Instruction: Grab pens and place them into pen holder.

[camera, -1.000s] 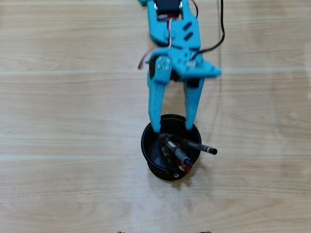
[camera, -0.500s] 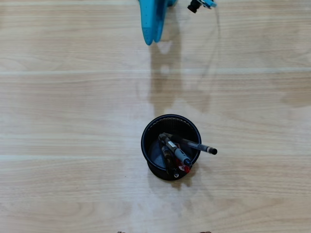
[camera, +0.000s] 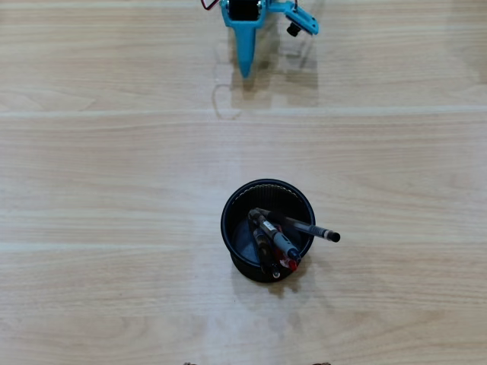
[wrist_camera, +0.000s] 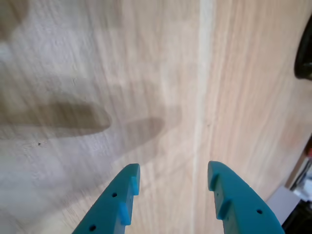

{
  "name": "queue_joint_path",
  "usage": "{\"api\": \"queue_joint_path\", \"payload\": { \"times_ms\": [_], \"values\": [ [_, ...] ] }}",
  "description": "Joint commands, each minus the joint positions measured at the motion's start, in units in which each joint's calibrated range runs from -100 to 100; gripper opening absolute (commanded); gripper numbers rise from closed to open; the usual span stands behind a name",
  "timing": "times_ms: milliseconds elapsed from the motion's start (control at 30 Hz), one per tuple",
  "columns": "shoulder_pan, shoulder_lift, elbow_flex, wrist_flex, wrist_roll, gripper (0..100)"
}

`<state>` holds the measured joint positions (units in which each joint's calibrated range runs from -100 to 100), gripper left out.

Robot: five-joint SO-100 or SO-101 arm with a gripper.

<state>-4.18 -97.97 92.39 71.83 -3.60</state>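
A black mesh pen holder [camera: 236, 201] stands on the wooden table, below the centre of the overhead view. Several pens [camera: 275, 238] stand tilted inside it, and one black pen [camera: 319, 232] leans out over its right rim. My blue gripper [camera: 275, 52] is at the top edge of the overhead view, far from the holder, open and empty. In the wrist view its two blue fingers [wrist_camera: 119, 200] stand apart over bare wood, with nothing between them at the gripper [wrist_camera: 173, 168]. A dark edge of the holder [wrist_camera: 305, 56] shows at the right edge of the wrist view.
The table [camera: 114, 175] is light wood planks with faint seams. No loose pens show on it in either view. The gripper's shadow falls on the wood beside it.
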Motion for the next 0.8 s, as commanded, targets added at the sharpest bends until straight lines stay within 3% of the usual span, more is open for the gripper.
{"api": "queue_joint_path", "payload": {
  "times_ms": [0,767],
  "values": [
    [-2.0,2.0,-0.4,1.2,2.1,16],
    [-3.6,-1.4,0.2,1.3,2.3,16]
  ]
}}
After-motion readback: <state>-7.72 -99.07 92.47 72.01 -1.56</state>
